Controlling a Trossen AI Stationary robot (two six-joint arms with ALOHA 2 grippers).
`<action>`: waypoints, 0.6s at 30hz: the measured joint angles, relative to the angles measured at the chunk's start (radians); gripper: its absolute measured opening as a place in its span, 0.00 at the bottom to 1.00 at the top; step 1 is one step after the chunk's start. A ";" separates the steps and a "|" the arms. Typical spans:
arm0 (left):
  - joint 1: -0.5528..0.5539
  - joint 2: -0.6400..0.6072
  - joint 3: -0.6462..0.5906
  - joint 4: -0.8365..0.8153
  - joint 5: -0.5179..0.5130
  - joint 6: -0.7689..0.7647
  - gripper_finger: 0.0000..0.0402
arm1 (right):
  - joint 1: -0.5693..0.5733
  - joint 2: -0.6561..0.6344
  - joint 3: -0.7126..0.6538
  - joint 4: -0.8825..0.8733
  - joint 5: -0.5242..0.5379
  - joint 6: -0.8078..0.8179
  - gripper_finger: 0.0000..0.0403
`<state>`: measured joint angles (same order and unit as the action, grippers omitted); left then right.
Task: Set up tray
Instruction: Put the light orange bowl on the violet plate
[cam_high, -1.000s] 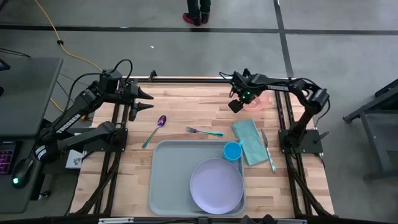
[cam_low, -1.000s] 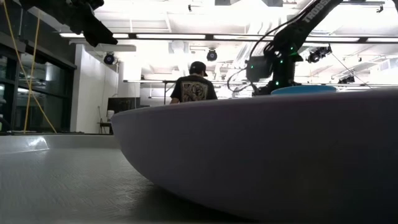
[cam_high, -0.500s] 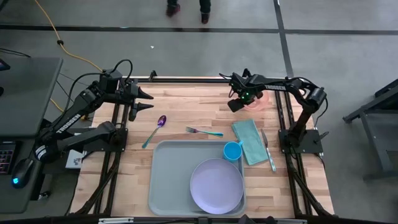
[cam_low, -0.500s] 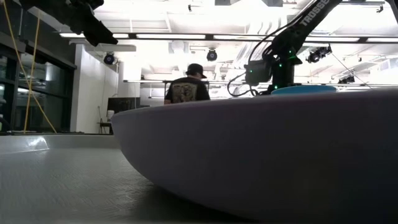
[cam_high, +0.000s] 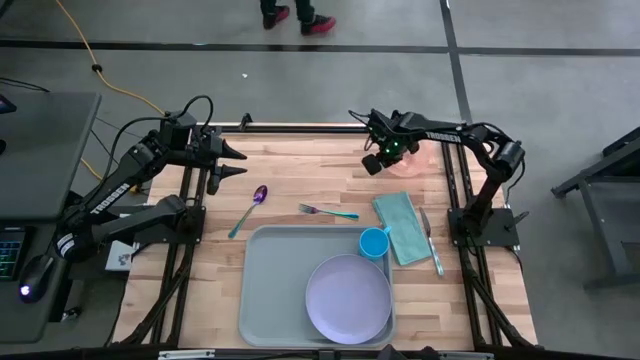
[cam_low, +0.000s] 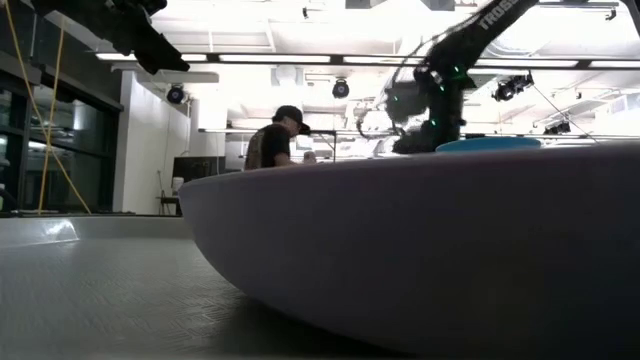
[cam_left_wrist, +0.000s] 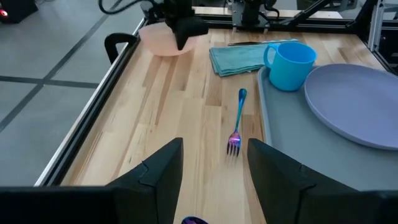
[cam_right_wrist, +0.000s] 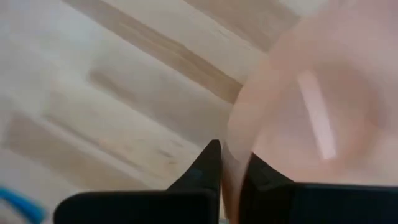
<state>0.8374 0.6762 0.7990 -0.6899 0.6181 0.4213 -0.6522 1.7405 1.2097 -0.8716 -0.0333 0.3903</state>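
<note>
A pale pink translucent bowl (cam_high: 428, 155) sits at the table's far right, and my right gripper (cam_right_wrist: 231, 168) is shut on it; the left wrist view shows the bowl (cam_left_wrist: 158, 40) too. The grey-blue tray (cam_high: 265, 290) lies at the near middle and carries a lilac plate (cam_high: 348, 298) and a blue cup (cam_high: 373, 242). A fork (cam_high: 328, 211) and a spoon (cam_high: 250, 208) lie on the wood beyond the tray. My left gripper (cam_left_wrist: 214, 168) waits open above the far left. My right gripper pinches the bowl's rim (cam_right_wrist: 233, 134) on the side toward the table's left. One finger (cam_right_wrist: 208, 165) is outside the wall and the other inside. The fingers come from above, pointing down. Whether the bowl is clear of the wood I cannot tell.
A folded teal cloth (cam_high: 400, 227) and a knife (cam_high: 432, 245) lie to the right of the tray. Dark frame rails run along the table's left and right edges. A person walks on the floor beyond the far edge.
My right gripper has shut on the pink bowl's rim. It has then shifted a little toward the table's left and far edges.
</note>
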 joint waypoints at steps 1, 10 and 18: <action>0.000 0.000 0.000 0.000 0.000 0.000 0.53 | 0.004 0.001 0.027 -0.020 -0.002 -0.006 0.00; 0.000 0.000 0.000 0.000 0.002 0.000 0.53 | 0.059 0.002 0.284 -0.199 0.026 -0.039 0.00; 0.000 0.000 0.000 0.000 0.002 0.000 0.53 | 0.206 0.002 0.454 -0.285 -0.013 -0.001 0.00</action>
<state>0.8375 0.6765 0.7990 -0.6903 0.6205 0.4213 -0.4459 1.7420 1.6640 -1.1565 -0.0460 0.3897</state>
